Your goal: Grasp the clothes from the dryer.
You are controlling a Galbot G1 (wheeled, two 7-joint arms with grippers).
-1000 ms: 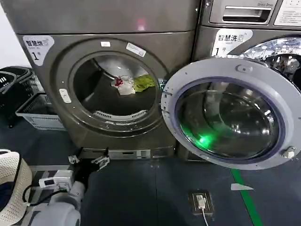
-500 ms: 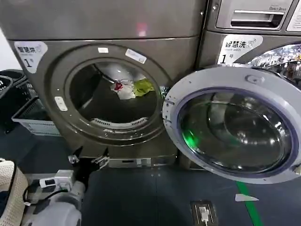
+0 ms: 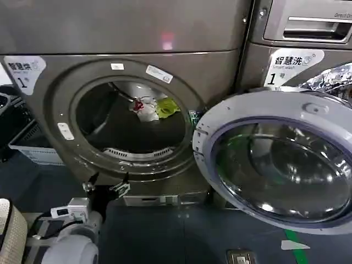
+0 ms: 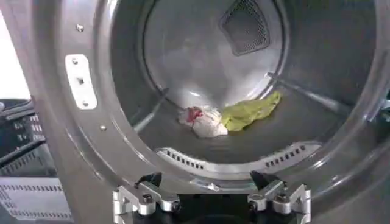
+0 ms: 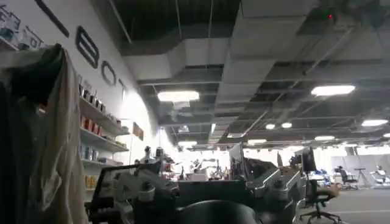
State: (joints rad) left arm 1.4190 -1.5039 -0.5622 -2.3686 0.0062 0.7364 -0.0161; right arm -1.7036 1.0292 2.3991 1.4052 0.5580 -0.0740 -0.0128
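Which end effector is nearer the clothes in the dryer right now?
Left. The left end effector is open below the dryer port, facing the clothes lying deep in the drum. The right end effector points away into the room.

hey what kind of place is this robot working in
Probably a laundry setup inside a robotics lab or office. A front-loading dryer stands open with clothes in its drum beside a second machine, while the right wrist view shows shelves and office chairs.
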